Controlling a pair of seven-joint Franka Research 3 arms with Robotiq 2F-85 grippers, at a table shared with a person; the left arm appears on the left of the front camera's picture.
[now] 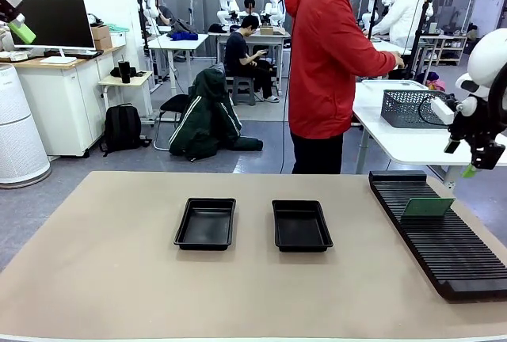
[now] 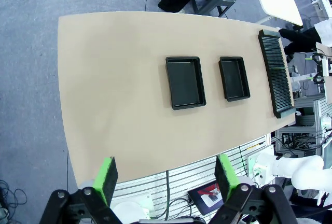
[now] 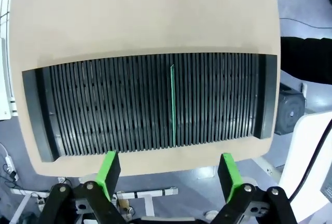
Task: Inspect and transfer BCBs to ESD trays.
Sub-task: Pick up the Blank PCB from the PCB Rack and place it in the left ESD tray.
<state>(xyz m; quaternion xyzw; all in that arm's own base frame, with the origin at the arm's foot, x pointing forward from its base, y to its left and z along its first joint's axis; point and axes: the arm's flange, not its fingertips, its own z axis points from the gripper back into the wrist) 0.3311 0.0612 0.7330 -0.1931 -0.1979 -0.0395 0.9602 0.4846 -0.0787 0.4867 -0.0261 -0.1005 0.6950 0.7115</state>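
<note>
1. One BCB [image 1: 427, 207] stands on edge in a slot of the black rack [image 1: 444, 251] at the right end of the table [image 1: 119, 279]; both ESD trays [image 1: 206, 223] lie empty mid-table.
2. The right gripper [image 3: 168, 168], spread wide and empty, hangs above the board; its top edge runs along the slot, centred under the jaws.
3. The left gripper [image 2: 166, 176], equally wide and empty, hovers well apart; the right arm looks better placed for the pick.

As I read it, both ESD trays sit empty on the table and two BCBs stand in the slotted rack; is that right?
Not quite: only one BCB stands in the slotted rack, seen edge-on in the right wrist view. Both ESD trays do sit empty on the table.
</note>
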